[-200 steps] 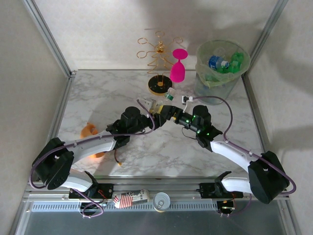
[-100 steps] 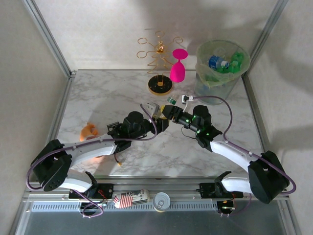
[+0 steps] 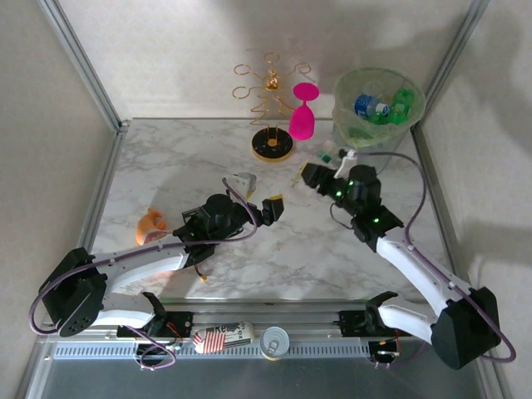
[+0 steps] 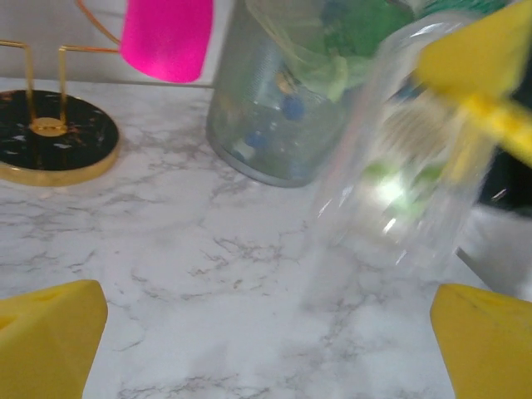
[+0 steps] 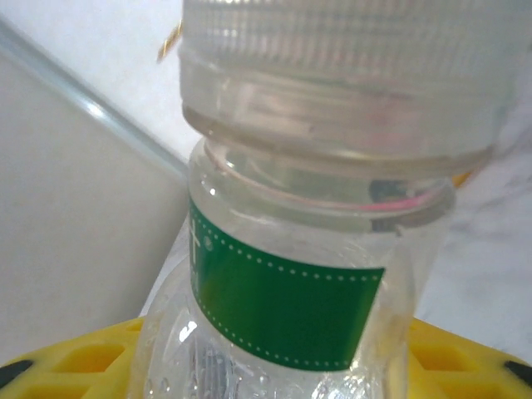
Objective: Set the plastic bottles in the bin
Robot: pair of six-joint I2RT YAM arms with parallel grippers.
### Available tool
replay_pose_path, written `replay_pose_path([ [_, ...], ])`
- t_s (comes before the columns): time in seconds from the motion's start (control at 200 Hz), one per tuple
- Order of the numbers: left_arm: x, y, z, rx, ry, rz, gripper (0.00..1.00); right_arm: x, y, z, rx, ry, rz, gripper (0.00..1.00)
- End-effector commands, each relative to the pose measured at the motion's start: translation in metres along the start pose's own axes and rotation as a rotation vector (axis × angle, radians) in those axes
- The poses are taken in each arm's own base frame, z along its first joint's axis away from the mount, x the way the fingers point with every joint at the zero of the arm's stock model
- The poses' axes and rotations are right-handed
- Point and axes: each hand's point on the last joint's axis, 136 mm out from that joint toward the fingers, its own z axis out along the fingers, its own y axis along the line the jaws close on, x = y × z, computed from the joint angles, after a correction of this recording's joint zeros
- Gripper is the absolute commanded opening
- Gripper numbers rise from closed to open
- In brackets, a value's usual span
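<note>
Yellow fingers (image 5: 75, 362) of the right gripper (image 3: 314, 173) are clamped around a clear plastic bottle (image 5: 291, 274) with a green label, holding it just beside the near-left wall of the grey-green bin (image 3: 391, 150). Inside the bin's pale green bag (image 3: 359, 131) lie other bottles (image 3: 367, 106), 1 blue-labelled and some green. The left gripper (image 3: 259, 193) has its fingers spread wide with nothing between them, over the middle of the marble table (image 3: 166, 166). A pink wine glass (image 3: 302, 116) and a gold wire rack (image 3: 270, 108) stand at the far edge.

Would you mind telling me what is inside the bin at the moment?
Inside the bin, a blue-labelled bottle and green bottles lie on top within the pale green bag. Whatever sits beneath them is covered.
</note>
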Motion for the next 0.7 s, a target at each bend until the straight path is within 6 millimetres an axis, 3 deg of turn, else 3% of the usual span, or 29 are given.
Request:
replay_pose_path([
  [0.0, -0.002, 0.026, -0.004, -0.098, -0.045, -0.066, 1.0, -0.063, -0.014, -0.022, 0.131, -0.136, -0.124, 0.52],
  [0.185, 0.005, 0.058, -0.013, -0.219, -0.077, -0.09, 1.0, -0.159, -0.028, -0.035, 0.228, -0.335, -0.147, 0.5],
  [0.361, 0.012, 0.077, -0.027, -0.284, -0.094, -0.093, 1.0, -0.231, -0.034, -0.01, 0.234, -0.442, -0.09, 0.5],
  [0.491, 0.025, 0.091, -0.039, -0.316, -0.085, -0.108, 1.0, -0.265, -0.055, 0.024, 0.229, -0.486, 0.004, 0.49],
  [0.696, 0.041, 0.111, -0.061, -0.351, -0.094, -0.15, 1.0, -0.284, -0.097, 0.081, 0.272, -0.496, 0.11, 0.47],
])
